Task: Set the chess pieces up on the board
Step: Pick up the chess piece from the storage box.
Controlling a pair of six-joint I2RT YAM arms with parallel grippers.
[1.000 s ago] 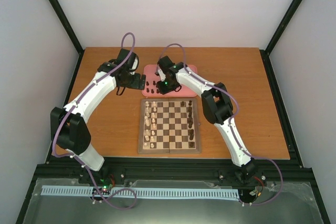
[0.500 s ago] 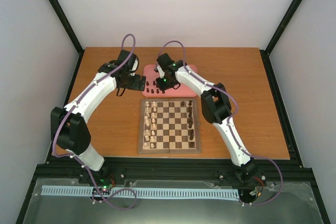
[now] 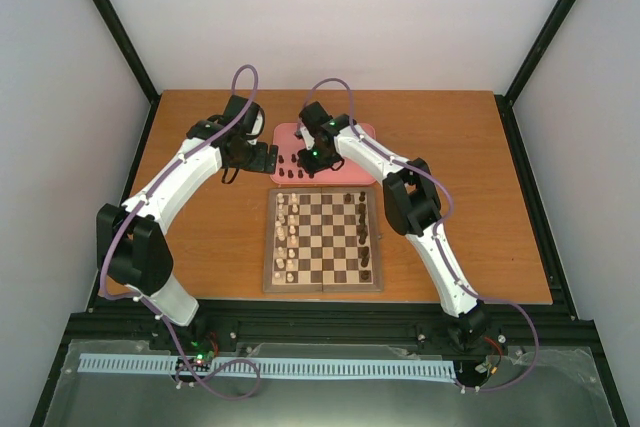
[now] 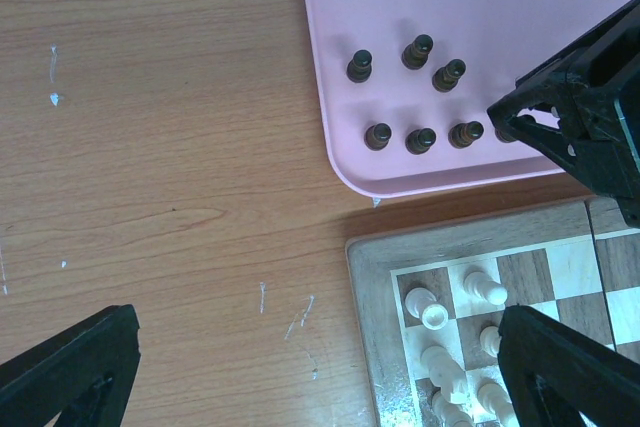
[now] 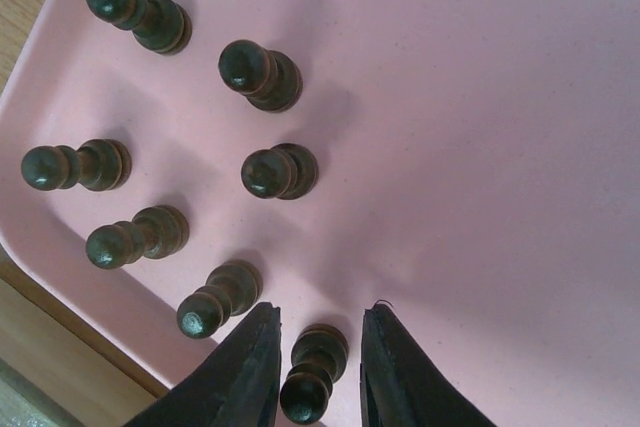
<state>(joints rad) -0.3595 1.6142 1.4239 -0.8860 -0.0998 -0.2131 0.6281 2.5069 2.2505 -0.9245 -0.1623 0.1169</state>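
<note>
Several dark pawns (image 5: 260, 75) stand on the pink tray (image 5: 480, 147). My right gripper (image 5: 318, 357) is open and low over the tray, with one dark pawn (image 5: 312, 377) between its jaws and gaps on both sides. In the top view the right gripper (image 3: 308, 162) is at the tray's near left part. The board (image 3: 322, 288) lies just in front of the tray, with dark pieces (image 3: 362, 232) along its right side. My left gripper (image 4: 315, 315) is wide open and empty above the table by the board's far left corner (image 4: 375, 297).
Cream-white pieces (image 3: 288, 232) fill the board's left two columns; some show in the left wrist view (image 4: 430, 309). The left wrist view also shows the tray's pawns (image 4: 415, 139) and the right gripper (image 4: 560, 127) beside them. Bare wooden table (image 3: 450, 147) surrounds tray and board.
My right gripper has shifted a little to the far left over the tray, closer to the pawns. The left arm has not moved.
</note>
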